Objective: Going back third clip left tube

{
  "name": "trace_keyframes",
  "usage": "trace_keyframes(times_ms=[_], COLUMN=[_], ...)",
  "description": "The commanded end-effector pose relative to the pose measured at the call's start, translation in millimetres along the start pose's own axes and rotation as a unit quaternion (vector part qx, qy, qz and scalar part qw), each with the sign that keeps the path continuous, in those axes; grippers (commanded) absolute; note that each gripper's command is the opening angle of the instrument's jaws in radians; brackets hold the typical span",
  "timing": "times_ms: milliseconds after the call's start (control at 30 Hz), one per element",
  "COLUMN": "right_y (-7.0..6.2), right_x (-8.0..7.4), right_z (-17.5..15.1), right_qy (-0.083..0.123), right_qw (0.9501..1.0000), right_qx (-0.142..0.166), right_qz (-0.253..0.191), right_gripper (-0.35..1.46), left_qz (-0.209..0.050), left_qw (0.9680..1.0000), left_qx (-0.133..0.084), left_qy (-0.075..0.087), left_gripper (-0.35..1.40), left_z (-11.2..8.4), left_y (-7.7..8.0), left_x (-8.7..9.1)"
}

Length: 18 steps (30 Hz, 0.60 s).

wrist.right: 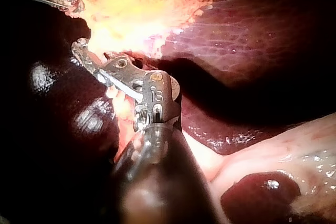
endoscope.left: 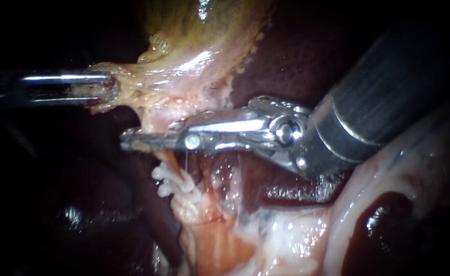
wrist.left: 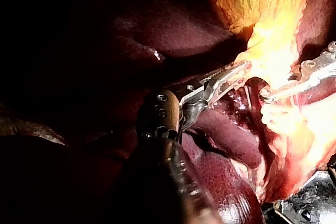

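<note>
My left instrument (endoscope.left: 107, 88) comes in from the left, its jaws shut on pale tissue at the neck of the yellow-green gallbladder (endoscope.left: 194, 30) and holding it taut; its jaws (wrist.left: 236, 72) also show in the left wrist view. My right instrument (endoscope.left: 148, 134) reaches in from the upper right. Its long jaws lie across the left tube (endoscope.left: 171, 158) with a narrow gap between them, just above several white clips (endoscope.left: 176, 186) on that tube. Its tip (wrist.right: 84, 51) sits under the stretched yellow tissue in the right wrist view.
Dark red liver (endoscope.left: 296, 51) lies behind and right of the gallbladder. Pale glistening tissue (endoscope.left: 368, 179) fills the lower right around a dark red patch (endoscope.left: 383, 214). The right instrument's thick dark shaft (endoscope.left: 399, 76) covers the upper right.
</note>
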Motion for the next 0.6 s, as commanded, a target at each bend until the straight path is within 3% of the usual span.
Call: trace_keyframes(times_ms=[33, 100, 200, 433, 600], right_y=[0.1, 0.5, 1.5, 4.3, 4.4], right_x=[-0.1, -0.2, -0.6, -2.2, -2.3], right_z=[0.1, 0.6, 1.6, 2.6, 1.6], right_qy=[-0.001, -0.002, 0.0, 0.007, 0.005], right_qw=[1.0, 1.0, 0.9997, 0.997, 0.9941], right_qx=[0.001, 0.005, 0.002, -0.021, -0.035], right_qz=[0.0, -0.007, -0.024, -0.074, -0.102], right_gripper=[-0.34, 0.06, 0.41, 0.49, 0.49], left_qz=[0.0, 0.0, 0.0, 0.0, 0.0], left_qw=[1.0, 1.0, 1.0, 1.0, 1.0], left_qx=[0.0, 0.0, 0.0, 0.001, 0.001], left_qy=[0.0, 0.0, 0.0, 0.0, 0.0], left_gripper=[-0.35, -0.35, -0.35, -0.35, -0.35], left_z=[0.0, 0.0, 0.0, 0.0, 0.0], left_y=[0.0, 0.0, 0.0, 0.1, 0.1], left_x=[0.0, -0.1, -0.1, -0.1, -0.1])
